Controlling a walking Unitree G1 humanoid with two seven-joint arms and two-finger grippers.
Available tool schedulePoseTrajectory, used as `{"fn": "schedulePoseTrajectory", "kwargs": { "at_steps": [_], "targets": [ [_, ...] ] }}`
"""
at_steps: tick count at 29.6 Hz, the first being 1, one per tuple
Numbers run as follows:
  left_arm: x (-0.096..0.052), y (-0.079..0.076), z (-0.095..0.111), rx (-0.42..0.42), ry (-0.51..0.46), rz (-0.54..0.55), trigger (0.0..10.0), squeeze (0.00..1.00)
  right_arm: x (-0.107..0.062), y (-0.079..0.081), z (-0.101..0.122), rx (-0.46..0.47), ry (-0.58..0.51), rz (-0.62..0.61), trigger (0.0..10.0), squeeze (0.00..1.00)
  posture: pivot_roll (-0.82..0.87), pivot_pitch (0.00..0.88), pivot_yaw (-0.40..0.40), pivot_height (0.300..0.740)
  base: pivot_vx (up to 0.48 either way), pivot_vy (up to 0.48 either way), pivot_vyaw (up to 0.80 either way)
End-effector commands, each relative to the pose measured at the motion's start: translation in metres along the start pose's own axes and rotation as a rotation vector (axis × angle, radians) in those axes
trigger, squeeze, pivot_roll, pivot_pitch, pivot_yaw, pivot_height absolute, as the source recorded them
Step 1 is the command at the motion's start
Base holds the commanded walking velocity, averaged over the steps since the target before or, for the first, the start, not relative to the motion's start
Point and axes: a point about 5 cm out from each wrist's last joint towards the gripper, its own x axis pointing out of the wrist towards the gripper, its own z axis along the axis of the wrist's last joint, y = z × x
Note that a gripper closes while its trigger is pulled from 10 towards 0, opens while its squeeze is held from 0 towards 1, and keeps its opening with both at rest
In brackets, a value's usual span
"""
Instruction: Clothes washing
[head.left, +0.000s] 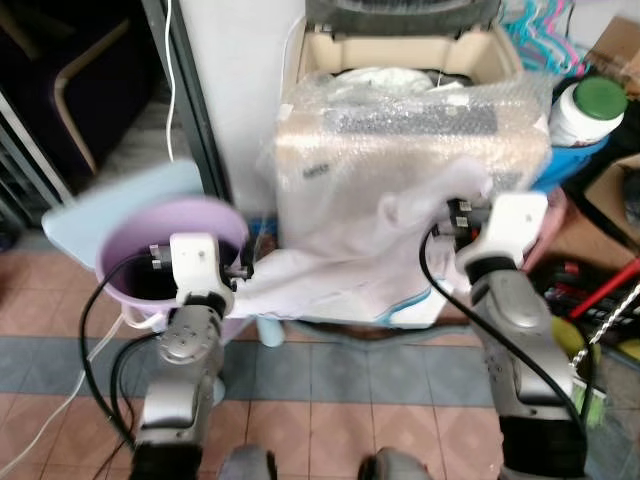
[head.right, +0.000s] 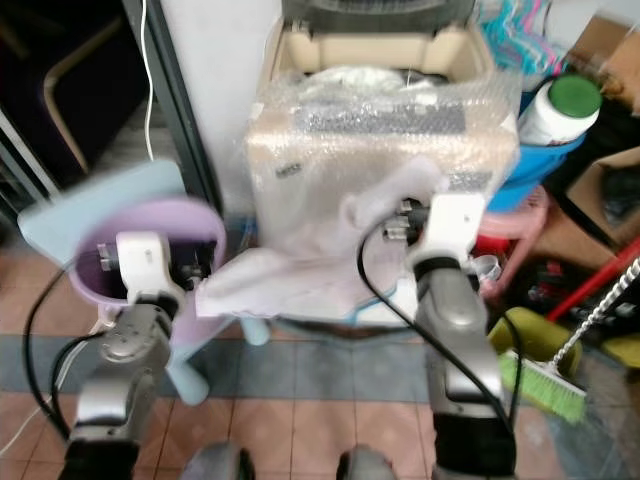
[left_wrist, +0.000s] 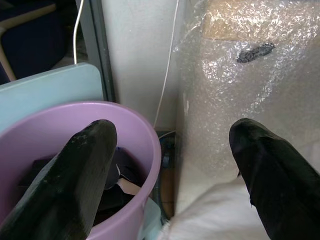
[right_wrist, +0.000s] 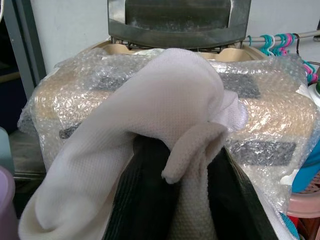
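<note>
Washing machine (head.left: 400, 150), the biggest thing in front of the robot, stands wrapped in bubble wrap with its lid raised, so the tub mouth is open to receive laundry from above. Some pale fabric seems already to lie inside, though the wrap blurs it.

Next in size, the white garment (head.left: 330, 270) hangs stretched across the machine's front, one end lifted toward the top edge and the other trailing low toward the left. It hangs this way because it is held high at one end only.

Beside the machine on the left sits the purple basket (head.left: 165, 250), with dark clothes in it, close enough to serve as the source of the laundry.

The right end effector (right_wrist: 172, 200) is clenched on the white garment, bunched cloth draped over its fingers, raised just before the machine's top, probably to carry the piece over the rim. The left end effector (left_wrist: 170, 175) is released, fingers spread wide, hovering between the basket rim and the garment's lower end.
</note>
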Motion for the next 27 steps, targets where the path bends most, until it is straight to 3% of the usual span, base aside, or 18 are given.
{"fn": "schedulePoseTrajectory", "kwargs": {
  "at_steps": [1,7,13,20,27],
  "targets": [
    [-0.001,-0.009,0.007,-0.012,-0.034,-0.049,10.0,0.00,-0.002,-0.007,0.002,-0.018,-0.026,-0.022,10.0,0.00,-0.01,0.060,0.040,0.740,0.000,0.000,0.00],
    [-0.001,-0.012,0.009,-0.007,-0.042,-0.051,10.0,0.00,0.001,-0.004,0.008,-0.044,-0.052,-0.001,10.0,0.00,-0.01,0.072,0.034,0.740,0.000,0.000,0.00],
    [-0.001,-0.014,0.006,-0.016,-0.032,-0.050,10.0,0.00,0.028,-0.005,0.029,-0.148,-0.142,0.114,10.0,0.00,0.00,0.067,0.029,0.740,0.332,0.000,0.00],
    [-0.003,-0.008,-0.001,-0.003,0.012,-0.027,10.0,0.00,0.055,-0.013,0.062,-0.166,-0.231,0.136,10.0,0.00,0.01,0.077,0.027,0.740,0.432,0.000,0.00],
    [-0.004,-0.005,-0.004,0.004,0.028,-0.002,10.0,0.00,0.056,0.000,0.075,-0.139,-0.282,0.194,10.0,0.00,0.02,0.080,0.025,0.740,0.470,0.000,0.00]
  ]
}}
